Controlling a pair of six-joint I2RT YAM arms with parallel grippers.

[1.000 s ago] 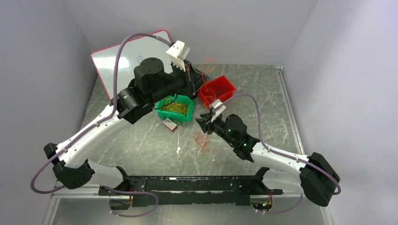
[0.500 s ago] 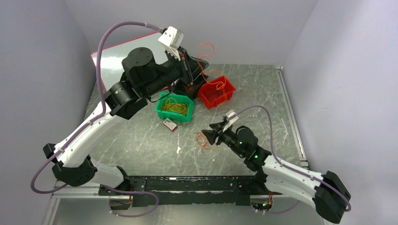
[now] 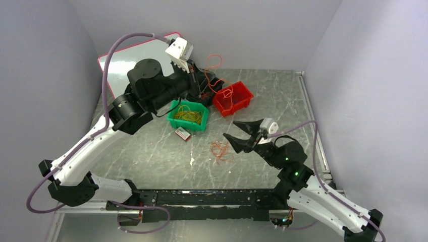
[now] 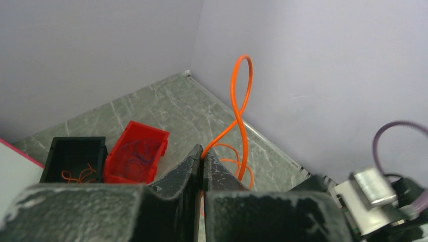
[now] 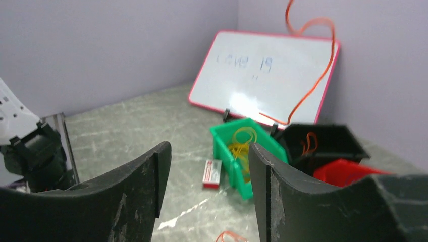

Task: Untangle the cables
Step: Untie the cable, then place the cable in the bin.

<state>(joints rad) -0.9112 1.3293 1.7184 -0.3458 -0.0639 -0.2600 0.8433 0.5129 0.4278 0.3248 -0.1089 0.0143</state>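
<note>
Cables sit in five spots. We see one orange cable pinched in the left gripper, jaws closed tight on it and raised above the bins. Its loop stands over the fingers and the tail runs down toward the red bin. A loose bunch of orange-red loops lies on the table. The right gripper hangs high above the table, jaws wide apart, holding nothing. Yellow loops sit in the green bin. We spot a few orange strands in the black bin. Whiteboard leans on the back wall; small box lies by the green bin.
</note>
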